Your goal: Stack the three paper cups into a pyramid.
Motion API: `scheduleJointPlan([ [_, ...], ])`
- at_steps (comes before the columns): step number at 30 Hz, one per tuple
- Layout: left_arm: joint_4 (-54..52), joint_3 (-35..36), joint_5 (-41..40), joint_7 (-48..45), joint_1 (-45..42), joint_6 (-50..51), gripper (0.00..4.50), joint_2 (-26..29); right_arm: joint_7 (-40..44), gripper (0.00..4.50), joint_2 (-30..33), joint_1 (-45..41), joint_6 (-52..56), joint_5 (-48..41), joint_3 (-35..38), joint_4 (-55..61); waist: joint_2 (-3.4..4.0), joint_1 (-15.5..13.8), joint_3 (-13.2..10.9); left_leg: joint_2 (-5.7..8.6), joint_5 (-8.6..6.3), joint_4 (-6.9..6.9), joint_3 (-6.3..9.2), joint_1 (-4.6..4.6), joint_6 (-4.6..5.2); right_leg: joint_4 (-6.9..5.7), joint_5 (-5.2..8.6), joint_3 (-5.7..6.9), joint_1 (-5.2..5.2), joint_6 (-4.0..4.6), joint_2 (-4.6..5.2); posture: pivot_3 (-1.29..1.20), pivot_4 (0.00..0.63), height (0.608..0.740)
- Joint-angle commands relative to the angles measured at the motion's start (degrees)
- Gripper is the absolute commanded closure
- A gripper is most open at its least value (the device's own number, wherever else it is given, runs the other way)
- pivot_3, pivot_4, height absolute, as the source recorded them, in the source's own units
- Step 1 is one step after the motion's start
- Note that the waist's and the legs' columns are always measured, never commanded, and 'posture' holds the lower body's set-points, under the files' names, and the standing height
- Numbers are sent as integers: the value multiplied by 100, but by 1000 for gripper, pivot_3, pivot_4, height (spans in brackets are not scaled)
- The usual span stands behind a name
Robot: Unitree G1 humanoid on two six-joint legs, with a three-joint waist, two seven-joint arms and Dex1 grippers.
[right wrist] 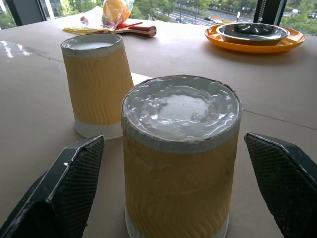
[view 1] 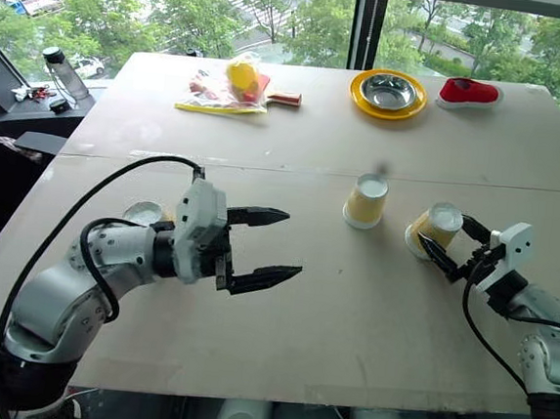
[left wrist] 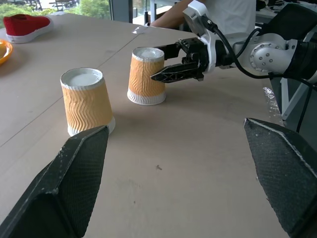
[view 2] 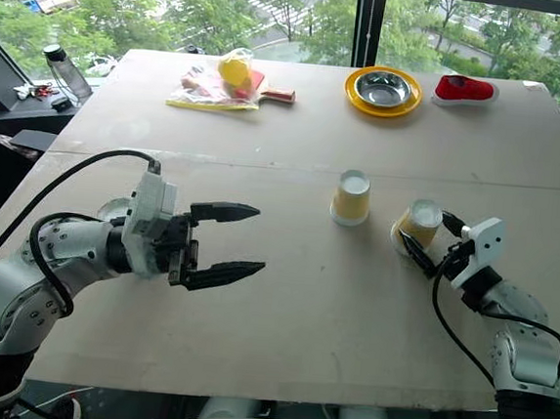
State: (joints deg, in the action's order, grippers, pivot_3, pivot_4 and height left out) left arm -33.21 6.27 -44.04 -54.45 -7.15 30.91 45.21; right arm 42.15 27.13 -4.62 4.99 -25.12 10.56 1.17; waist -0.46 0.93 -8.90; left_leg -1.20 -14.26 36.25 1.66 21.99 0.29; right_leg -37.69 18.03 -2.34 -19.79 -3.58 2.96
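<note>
A: Start at the right gripper (view 1: 450, 246). What is it doing?

B: Its black fingers are spread wide, one on each side of an upside-down paper cup (view 1: 433, 229) on the tabletop (view 1: 310, 310). From the right wrist view the cup sits squarely between the fingers with a gap on both sides, so nothing is pinched yet.

A: And the left gripper (view 1: 269, 247)?

B: Also spread wide and holding nothing, hanging above the tabletop and pointing across toward the cups, well apart from them.

A: Where are the other cups?

B: A second cup (view 1: 366, 200) stands upside down just beside the first, a little further from the robot's right arm. A third cup (view 1: 144, 214) peeks out behind the left arm, mostly hidden, so I cannot tell how it lies.

A: Which step is this, then?

B: I judge it the first grasp: no cup is stacked or set against another as a base. The next move calls for the right gripper to close gently on the ribbed wall without crushing it, then place that cup touching its neighbour.

A: Anything else on the tabletop?

B: A yellow plate with a steel bowl (view 1: 388, 93), far off.
</note>
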Motion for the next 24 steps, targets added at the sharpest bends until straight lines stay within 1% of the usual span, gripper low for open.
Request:
scheduleJointPlan([
  [1, -224, 143, -144, 33, -83, 26, 0, 39, 50, 567, -40, -122, -8, -121, 59, 99, 1, -1, -2, -1, 0, 0, 0, 0, 0, -1, 0, -1, 0, 0, -2, 0, 150, 740],
  [2, -223, 139, -141, 37, -88, 28, 0, 33, 74, 887, -51, -134, -12, -130, 60, 88, 1, -4, -4, -1, 0, 0, 1, 0, 0, -2, 0, 1, -1, 0, -2, 0, 150, 740],
  [3, -223, 139, -142, 50, -88, 26, 0, 22, 84, 1419, -61, -146, -20, -131, 61, 79, 0, -5, -4, -1, 0, 0, 1, 0, 0, -2, 0, 1, -1, 0, -2, 0, 150, 740],
  [4, -226, 136, -136, 53, -82, 21, 0, 19, 91, 1814, -69, -156, -34, -132, 64, 71, -1, -7, -5, -1, 0, 0, 2, 1, 0, -1, 0, 1, -1, 0, -2, 0, 150, 740],
  [5, -236, 136, -138, 59, -69, 17, 0, 16, 92, 2392, -72, -163, -42, -129, 69, 65, 0, -8, -6, -1, 0, 0, 1, 1, 0, -1, 0, 1, -1, 0, -2, 0, 150, 740],
  [6, -233, 137, -143, 70, -65, 15, 0, 6, 93, 2662, -77, -173, -49, -127, 71, 58, 0, -9, -6, -1, 0, 1, 1, 2, 0, 0, 0, 1, -1, 0, -2, 0, 150, 740],
  [7, -230, 144, -144, 86, -55, 9, 0, -5, 93, 2835, -82, -182, -51, -128, 74, 60, 0, -9, -6, -1, 0, 1, 1, 2, 0, 0, 0, 1, -1, 0, -2, 0, 150, 740],
  [9, -228, 161, -132, 126, -17, -8, 0, -22, 105, 2835, -94, -186, -63, -139, 77, 88, 0, -9, -6, -1, 0, 1, 1, 2, 0, -1, 0, 1, -1, 0, -2, 0, 150, 740],
  [12, -198, 323, -184, 443, 139, -34, 0, -241, 322, 2835, -26, -74, -36, -135, -85, 336, 1, -10, -8, -1, 0, 1, 1, 1, 0, -1, 0, 0, -1, 0, -2, 0, 150, 740],
  [16, -181, 481, 273, 848, 676, -200, 0, -397, 533, 2835, -8, 23, 311, -191, -560, 967, 3, 16, -10, -7, 0, 1, 2, 1, 0, -1, 0, -2, -4, 0, -6, 0, 150, 740],
  [20, -286, 708, 487, 1385, 1174, -209, 0, -621, 475, 2835, -294, -255, 569, -100, -1181, 1313, -2, 8, -13, -11, 0, 1, 3, 0, 0, -10, 0, -2, -9, 0, -7, 0, 150, 740],
  [24, -436, 857, 523, 1501, 1490, -250, 0, -641, 209, 2835, -785, -855, 409, 440, -1758, 892, -11, 15, -18, -9, 0, 2, 1, 0, -1, -13, 0, -4, -12, 1, -4, 0, 150, 740],
])
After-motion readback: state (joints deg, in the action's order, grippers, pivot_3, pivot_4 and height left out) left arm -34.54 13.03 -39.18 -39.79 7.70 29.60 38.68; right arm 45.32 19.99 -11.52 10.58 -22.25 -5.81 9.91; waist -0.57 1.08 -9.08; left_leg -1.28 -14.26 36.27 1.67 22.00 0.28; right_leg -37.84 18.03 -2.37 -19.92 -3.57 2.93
